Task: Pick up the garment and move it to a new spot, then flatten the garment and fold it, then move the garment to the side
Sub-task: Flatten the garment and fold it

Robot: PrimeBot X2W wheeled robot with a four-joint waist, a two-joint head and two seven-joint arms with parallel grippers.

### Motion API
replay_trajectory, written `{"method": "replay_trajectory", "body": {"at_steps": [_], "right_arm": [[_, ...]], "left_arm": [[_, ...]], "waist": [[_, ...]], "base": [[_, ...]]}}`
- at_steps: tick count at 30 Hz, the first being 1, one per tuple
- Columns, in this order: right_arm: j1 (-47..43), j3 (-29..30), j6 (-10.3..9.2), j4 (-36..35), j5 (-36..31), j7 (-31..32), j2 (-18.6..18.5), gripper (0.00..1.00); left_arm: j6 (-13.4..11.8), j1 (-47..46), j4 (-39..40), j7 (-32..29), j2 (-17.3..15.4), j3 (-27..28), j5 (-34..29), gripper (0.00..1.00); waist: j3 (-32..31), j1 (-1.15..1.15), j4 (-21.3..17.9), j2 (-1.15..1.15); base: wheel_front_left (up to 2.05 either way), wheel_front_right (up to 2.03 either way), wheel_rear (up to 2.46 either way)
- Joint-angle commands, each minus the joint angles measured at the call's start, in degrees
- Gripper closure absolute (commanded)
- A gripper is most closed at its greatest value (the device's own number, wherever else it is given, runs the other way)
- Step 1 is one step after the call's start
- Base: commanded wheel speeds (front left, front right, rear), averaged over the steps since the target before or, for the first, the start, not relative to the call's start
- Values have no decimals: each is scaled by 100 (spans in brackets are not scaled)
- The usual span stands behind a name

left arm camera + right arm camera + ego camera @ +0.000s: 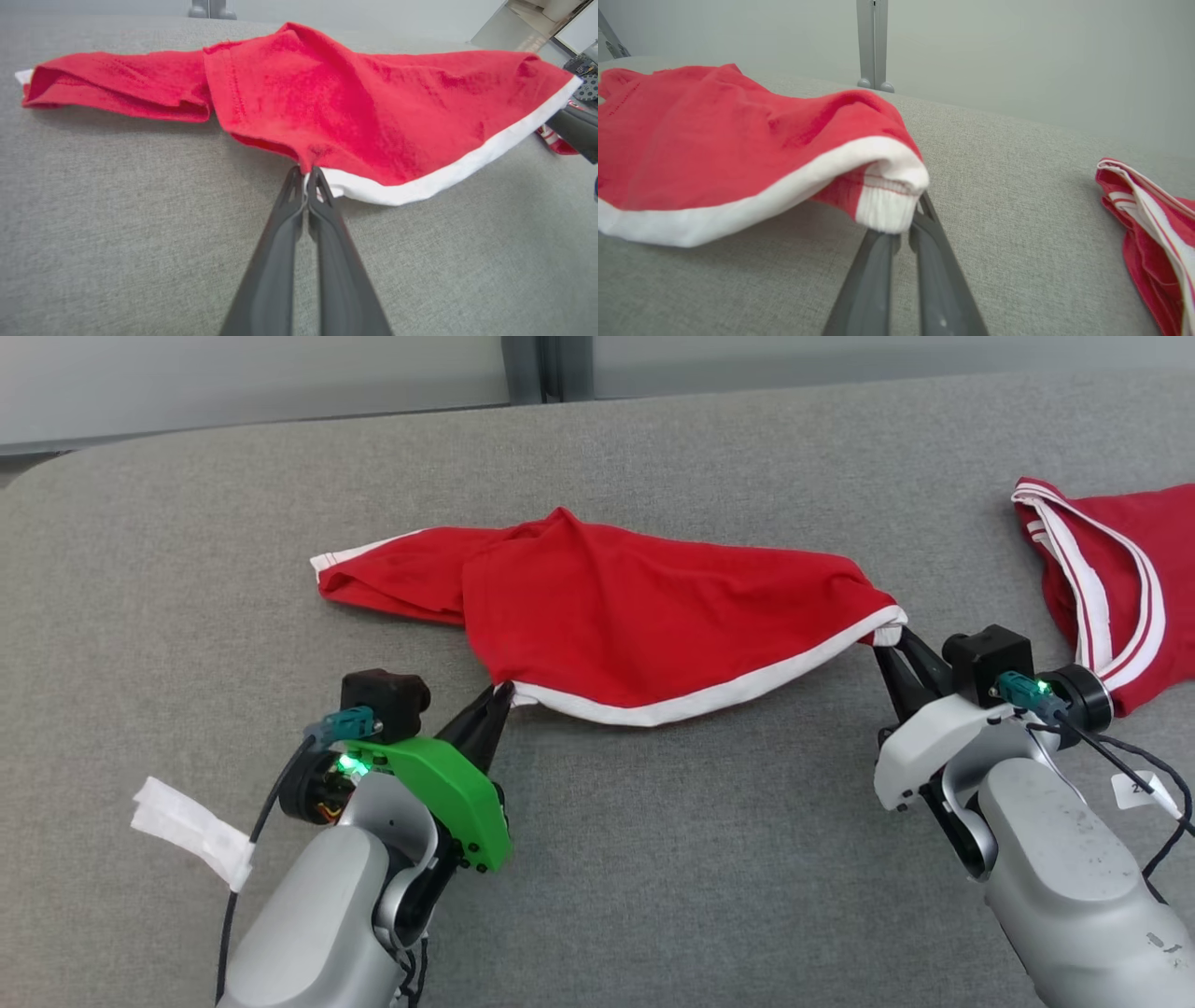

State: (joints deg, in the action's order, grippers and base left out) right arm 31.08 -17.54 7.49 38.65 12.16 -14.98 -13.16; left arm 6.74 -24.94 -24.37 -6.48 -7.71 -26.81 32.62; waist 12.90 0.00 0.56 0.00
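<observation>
Left tool (499,698) and right tool (892,646) clamp the white hem (691,705) of the red garment (616,607) over the grey woven surface (653,859); the right wrist view reveals ribbing (882,205).

The left forearm (317,915) and right forearm (1074,887) reach in over the near edge of the surface (672,877). The left gripper (502,695), ahead of its green wrist cover (448,784), pinches the red garment (635,607) at its white hem. The right gripper (893,649) is clamped on the hem's other end.
</observation>
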Motion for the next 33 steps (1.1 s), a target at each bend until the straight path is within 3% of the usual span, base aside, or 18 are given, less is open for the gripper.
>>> {"method": "replay_trajectory", "body": {"at_steps": [1, 10, 15, 20, 27, 33], "right_arm": [[-60, -26, 1, -70, 56, 20, -41, 100], [603, -655, 1, -804, 339, 809, -431, 100], [1775, -1222, 1, -1159, 893, 1422, -626, 100], [3341, -1720, 0, -1078, 1309, 1770, -822, 100], [5551, -1879, 0, -478, 1611, 1513, -828, 100], [6655, -1886, 0, 200, 1530, 754, -580, 100]], "left_arm": [[-49, 61, 141, 27, -92, 55, 28, 100], [-68, -813, 885, -609, -765, 324, 4, 100], [-30, -2120, 565, -1100, -1215, 564, -64, 100], [19, -3665, 118, -1259, -1528, 681, -228, 100], [33, -6026, -851, -896, -1603, 694, -690, 100], [-16, -7214, -1653, -272, -1426, 800, -741, 100]], "waist": [[-174, 0, 19, 0], [23, 0, 69, 0], [702, 0, -19, 0], [1561, 0, -60, 0], [2515, 0, -21, 0], [2638, 0, -19, 0]], "base": [[0, 0, 0], [0, 0, 0], [0, 0, 0], [0, 0, 0], [0, 0, 0], [0, 0, 0]]}}
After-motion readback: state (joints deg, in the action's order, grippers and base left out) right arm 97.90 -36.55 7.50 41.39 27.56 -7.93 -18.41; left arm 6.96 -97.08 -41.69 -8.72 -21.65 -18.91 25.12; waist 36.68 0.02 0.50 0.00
